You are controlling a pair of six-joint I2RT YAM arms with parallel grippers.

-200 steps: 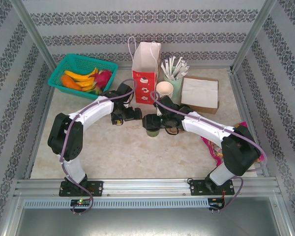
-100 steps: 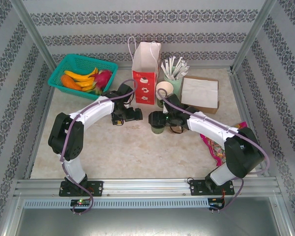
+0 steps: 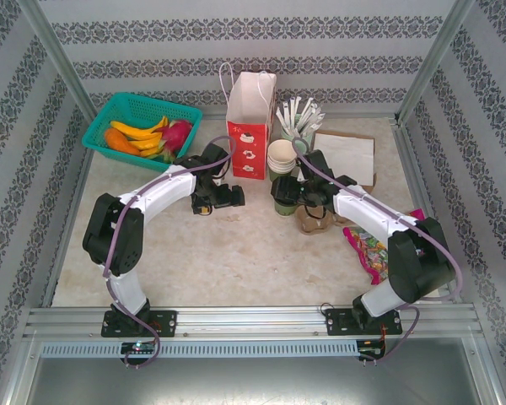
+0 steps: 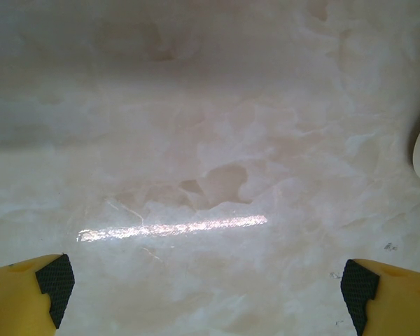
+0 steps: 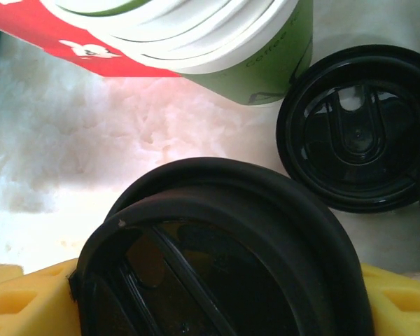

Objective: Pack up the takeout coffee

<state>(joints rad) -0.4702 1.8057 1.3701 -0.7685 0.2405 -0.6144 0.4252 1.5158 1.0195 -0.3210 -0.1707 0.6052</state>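
The pale marbled table (image 3: 236,253) carries everything. Far off to the left pincer's outer side sits a green basket (image 3: 105,118) of fruit (image 3: 148,135). A red and white paper bag (image 3: 251,126) stands upright beyond the gap between the two pincers. It bears small white printed figures, with no words that can be read. Beyond the right pincer's arm and to its outer side is a cardboard box topped with white napkins (image 3: 344,159). A colourful snack packet (image 3: 367,251) lies beside that arm, nearer its base.

Just ahead of the right pincer (image 5: 203,287) is a stack of green-sided, cream-rimmed cups (image 5: 196,35). It stands just beside the bag, and the word "coffee" shows in small letters on its green wall. White sticks (image 3: 298,116) rise behind the stack. A loose black lid (image 5: 353,129) lies flat on the table, ahead and to the right of this pincer and close to the stack's foot.

The takeout coffee (image 5: 224,231) sits between the right pincer's yellow fingers. Its black lid spans the gap and meets a finger on each side, so the pincer grips it. The cup stack and the loose lid crowd the space just in front.

The left pincer (image 4: 206,283) stands spread wide over bare table near the bag.
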